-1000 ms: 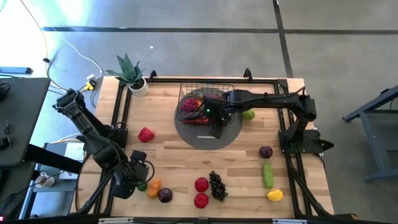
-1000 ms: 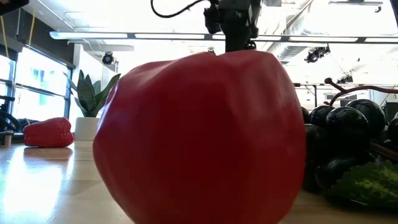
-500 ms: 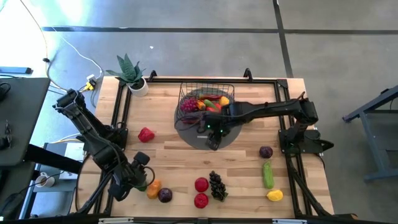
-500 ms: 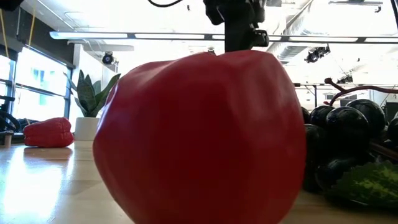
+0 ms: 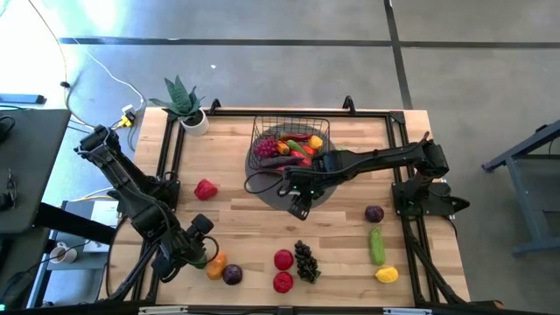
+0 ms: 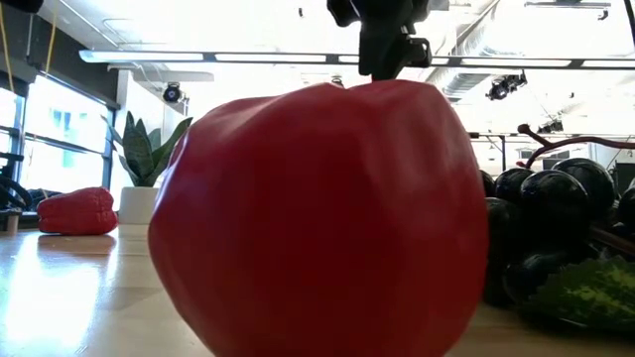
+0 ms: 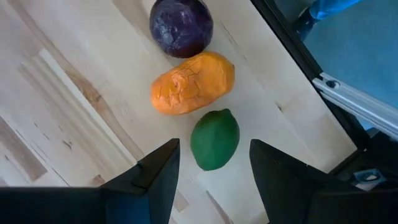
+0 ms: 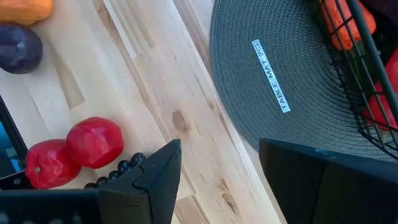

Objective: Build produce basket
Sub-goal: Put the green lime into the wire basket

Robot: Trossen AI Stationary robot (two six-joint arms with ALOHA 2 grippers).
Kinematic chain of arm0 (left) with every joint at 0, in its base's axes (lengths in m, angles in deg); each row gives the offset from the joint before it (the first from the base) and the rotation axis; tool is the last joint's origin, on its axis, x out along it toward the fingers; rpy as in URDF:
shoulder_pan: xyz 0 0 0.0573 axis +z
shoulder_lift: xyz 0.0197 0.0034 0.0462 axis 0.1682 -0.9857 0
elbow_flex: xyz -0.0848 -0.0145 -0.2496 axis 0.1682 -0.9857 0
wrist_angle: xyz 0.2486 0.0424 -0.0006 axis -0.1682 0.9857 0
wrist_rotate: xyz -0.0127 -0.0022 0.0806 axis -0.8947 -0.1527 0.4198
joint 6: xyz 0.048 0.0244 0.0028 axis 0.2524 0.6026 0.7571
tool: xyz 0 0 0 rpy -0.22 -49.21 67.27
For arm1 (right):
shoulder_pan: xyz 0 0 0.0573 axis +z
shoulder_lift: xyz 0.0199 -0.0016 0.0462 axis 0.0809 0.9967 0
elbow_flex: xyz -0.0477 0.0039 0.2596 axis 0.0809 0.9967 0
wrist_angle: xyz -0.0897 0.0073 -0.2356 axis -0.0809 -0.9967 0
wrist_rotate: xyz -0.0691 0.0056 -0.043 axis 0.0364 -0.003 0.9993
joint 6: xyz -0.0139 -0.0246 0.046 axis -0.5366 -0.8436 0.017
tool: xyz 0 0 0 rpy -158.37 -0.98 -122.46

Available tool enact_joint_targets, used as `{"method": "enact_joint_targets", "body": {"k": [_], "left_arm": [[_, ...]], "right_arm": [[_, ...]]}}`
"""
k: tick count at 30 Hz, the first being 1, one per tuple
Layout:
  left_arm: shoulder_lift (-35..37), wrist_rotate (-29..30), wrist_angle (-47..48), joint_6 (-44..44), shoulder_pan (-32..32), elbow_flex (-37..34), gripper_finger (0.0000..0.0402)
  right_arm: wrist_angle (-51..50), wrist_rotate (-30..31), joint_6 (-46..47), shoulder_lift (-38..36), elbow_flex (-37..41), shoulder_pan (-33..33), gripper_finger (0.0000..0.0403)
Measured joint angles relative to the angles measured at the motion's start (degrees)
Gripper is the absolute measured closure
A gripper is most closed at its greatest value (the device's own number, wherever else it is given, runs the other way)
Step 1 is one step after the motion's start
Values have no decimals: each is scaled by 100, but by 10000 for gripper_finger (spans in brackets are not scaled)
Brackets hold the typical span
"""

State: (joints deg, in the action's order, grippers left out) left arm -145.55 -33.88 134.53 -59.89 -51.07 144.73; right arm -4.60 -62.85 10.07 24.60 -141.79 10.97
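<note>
- High view: the basket (image 5: 291, 140) stands on the far part of a grey round mat (image 5: 262, 185) at the middle of the table (image 5: 236, 157). It holds red, orange, yellow and purple produce.
- The right gripper (image 5: 298, 208) hangs over the near edge of the mat, just short of the basket on the near side. Its jaws stand apart and grasp nothing.
- Right wrist view: the right gripper (image 8: 217, 165) shows bare wood and mat between its fingers. The basket wall (image 8: 367, 56) stands on the mat at the upper right of the view, reaching down to just above the right finger. Two red fruits (image 8: 71, 152) lie on the wood away from the basket.
- The left gripper (image 5: 199, 251) sits at the table's near left corner, far from the basket. Its jaws stand apart, empty.
- Left wrist view: the left gripper (image 7: 212, 163) has a green lime (image 7: 214, 139) just ahead of the gap between its fingers, not touched. An orange fruit (image 7: 191, 83) touches the lime beyond it, and a purple fruit (image 7: 181, 26) lies beyond that.
- Loose produce outside the basket: a red pepper (image 5: 206, 189) to the basket's near left; black grapes (image 5: 305, 261) toward the table's near edge; a purple plum (image 5: 374, 213), a cucumber (image 5: 377, 245) and a yellow lemon (image 5: 386, 275) to the basket's near right.
- Low view: a large red fruit (image 6: 317, 223) fills the foreground, with the grapes (image 6: 556, 223) beside it.
</note>
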Motion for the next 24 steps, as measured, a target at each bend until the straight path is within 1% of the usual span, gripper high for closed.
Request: {"method": "enact_joint_targets", "body": {"k": [4, 6, 16, 20, 24], "left_arm": [[0, 1, 7, 130, -2, 0, 218], [0, 43, 17, 57, -2, 0, 218], [2, 129, 20, -1367, 50, 0, 218], [2, 130, 18, -1631, 49, 0, 218], [0, 127, -14, -1693, 37, 0, 218]], "right_arm": [[49, 0, 3, 0, 0, 0, 206], [49, 0, 3, 0, 0, 0, 206], [49, 1, 6, 0, 0, -2, 206], [49, 2, 3, 0, 0, -2, 206], [49, 2, -1, 0, 0, -2, 206]]}}
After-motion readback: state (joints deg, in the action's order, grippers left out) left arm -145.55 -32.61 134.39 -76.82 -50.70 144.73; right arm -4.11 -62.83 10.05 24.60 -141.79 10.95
